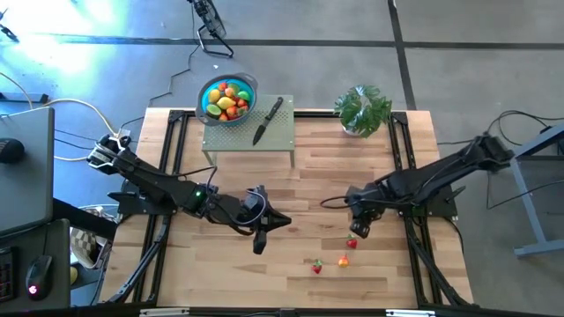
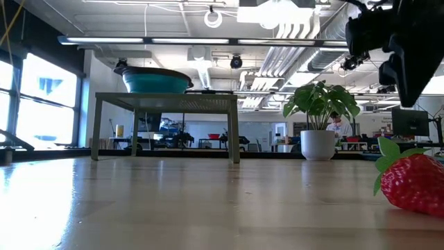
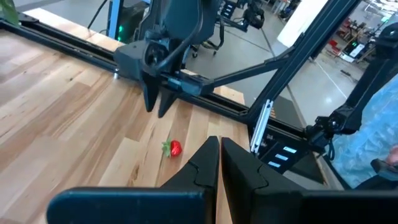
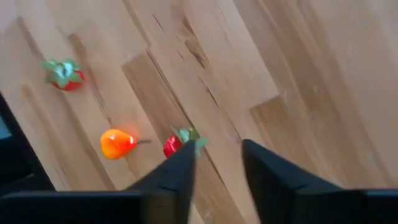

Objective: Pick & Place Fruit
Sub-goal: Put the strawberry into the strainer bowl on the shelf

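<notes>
Wooden table (image 1: 300, 185) — right tool (image 1: 360, 228) parted above a strawberry (image 1: 352, 243).

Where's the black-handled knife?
In the high view, the knife lies on the small green stand at the table's far edge, just right of the blue bowl.

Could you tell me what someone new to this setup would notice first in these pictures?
Probably the blue bowl heaped with toy fruit, on a small green stand at the table's far edge beside a black-handled knife. Next, three loose pieces on the bare wood near the front: two strawberries and an orange pear, with the right gripper just above, jaws parted.
</notes>
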Motion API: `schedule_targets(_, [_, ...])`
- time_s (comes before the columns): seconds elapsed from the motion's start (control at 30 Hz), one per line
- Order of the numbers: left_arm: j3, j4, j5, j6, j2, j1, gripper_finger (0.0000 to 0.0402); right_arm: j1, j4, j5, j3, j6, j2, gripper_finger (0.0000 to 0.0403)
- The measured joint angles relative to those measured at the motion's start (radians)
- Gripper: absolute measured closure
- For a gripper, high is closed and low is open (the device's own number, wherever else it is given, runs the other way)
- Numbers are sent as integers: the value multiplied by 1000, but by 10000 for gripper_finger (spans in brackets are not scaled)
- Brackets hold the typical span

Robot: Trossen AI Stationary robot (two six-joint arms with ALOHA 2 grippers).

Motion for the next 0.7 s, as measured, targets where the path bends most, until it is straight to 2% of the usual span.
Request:
schedule_targets(0.2, [0,-13,0,0,0,0,387,0,-29,-28,0,99,63,166])
schedule_targets(0.33, [0,-14,0,0,0,0,387,12,-32,-45,0,150,95,109])
schedule_targets(0.5, [0,-19,0,0,0,0,387,65,-32,-39,0,233,142,75])
schedule_targets(0.7, [0,-41,0,0,0,0,387,146,18,-27,0,332,180,70])
